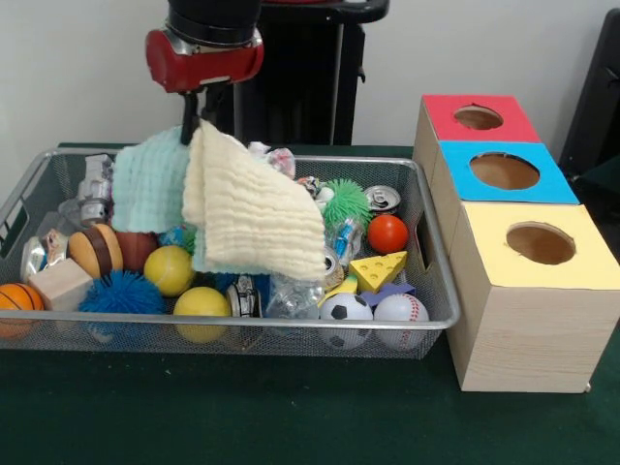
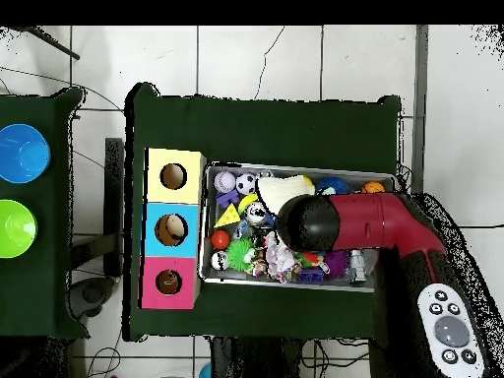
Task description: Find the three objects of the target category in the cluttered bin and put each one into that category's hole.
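The silver wire-mesh bin [image 1: 438, 254] holds many small things. My gripper [image 1: 197, 118] hangs over the bin's back left part and is shut on the top corner of a cream waffle cloth [image 1: 260, 211], which hangs down over the clutter. A pale teal cloth [image 1: 148, 186] hangs from my gripper too, just behind and left of it. In the overhead view the arm's round black head [image 2: 310, 224] hides the gripper, and the cream cloth [image 2: 283, 187] shows beside it inside the bin [image 2: 295, 165]. Three wooden boxes with holes stand beside the bin: red [image 1: 479, 117], blue [image 1: 504, 170] and yellow [image 1: 540, 243].
In the bin lie yellow balls [image 1: 170, 269], a blue spiky ball [image 1: 121, 293], a basketball [image 1: 16, 298], a toy burger [image 1: 95, 251], a cheese wedge [image 1: 380, 269], a red ball [image 1: 387, 233], a soccer ball [image 1: 346, 308], a baseball [image 1: 400, 309], a green spiky ball [image 1: 346, 201] and a can [image 1: 382, 199].
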Motion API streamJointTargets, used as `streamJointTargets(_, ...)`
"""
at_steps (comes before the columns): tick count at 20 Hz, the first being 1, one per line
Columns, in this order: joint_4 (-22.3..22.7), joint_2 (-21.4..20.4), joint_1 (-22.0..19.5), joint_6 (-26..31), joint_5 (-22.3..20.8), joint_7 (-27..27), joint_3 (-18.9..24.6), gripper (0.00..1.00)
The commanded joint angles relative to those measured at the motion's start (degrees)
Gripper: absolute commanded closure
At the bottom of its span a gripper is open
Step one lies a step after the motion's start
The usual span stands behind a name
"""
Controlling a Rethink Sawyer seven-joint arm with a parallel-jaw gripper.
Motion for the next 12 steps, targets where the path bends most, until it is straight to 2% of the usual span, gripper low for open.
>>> streamJointTargets(1,-7.5,-1.1,1.5,9.9,-9.1,-5.5,-3.3,1.00)
streamJointTargets(6,-9.6,-0.8,2.3,12.8,-13.3,-7.9,-4.4,1.00)
streamJointTargets(12,-11.4,-0.5,2.2,14.1,-16.5,-9.6,-4.7,1.00)
